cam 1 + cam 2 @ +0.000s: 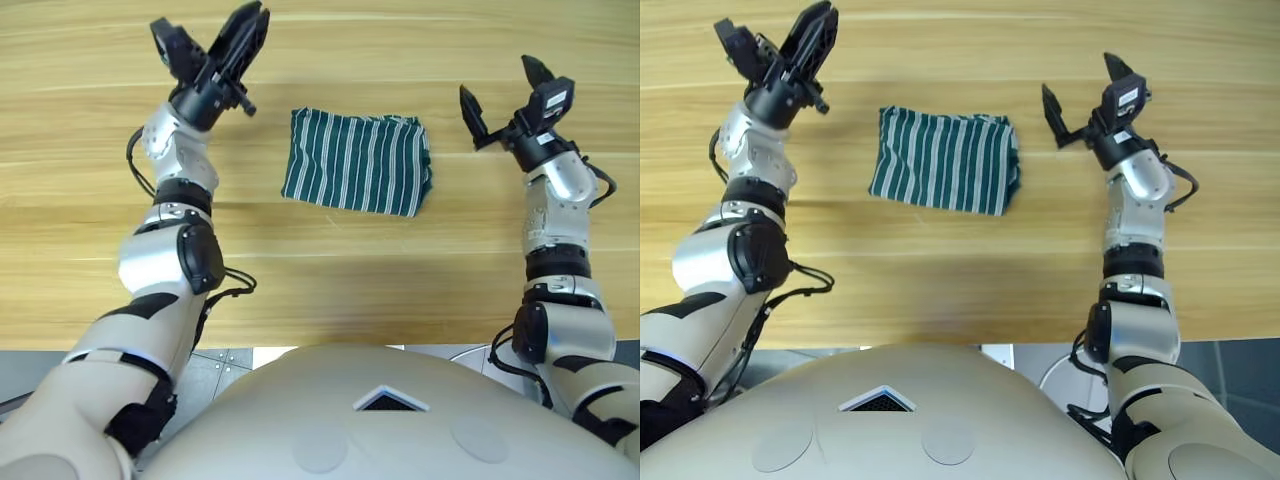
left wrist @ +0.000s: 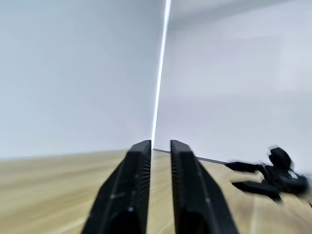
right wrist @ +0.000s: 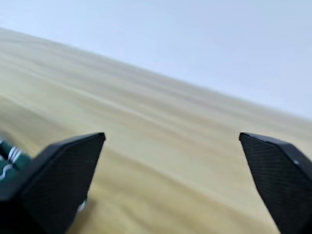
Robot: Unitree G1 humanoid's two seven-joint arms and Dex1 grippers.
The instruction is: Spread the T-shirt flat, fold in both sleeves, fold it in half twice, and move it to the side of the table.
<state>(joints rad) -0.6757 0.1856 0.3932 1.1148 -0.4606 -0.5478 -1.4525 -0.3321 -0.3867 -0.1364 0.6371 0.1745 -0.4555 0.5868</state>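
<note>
For us, a mere blurred sliver of T-shirt (image 3: 7,158), half behind a finger (image 3: 58,180) of our right pincer (image 3: 171,138).

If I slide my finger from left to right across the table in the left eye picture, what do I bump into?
left gripper → folded striped T-shirt → right gripper

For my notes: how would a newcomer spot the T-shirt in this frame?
Look at the wooden table seen from above. Between the left gripper and the right gripper lies the T-shirt, folded into a small rectangle. It is the only cloth there, dark green with thin white stripes.
</note>
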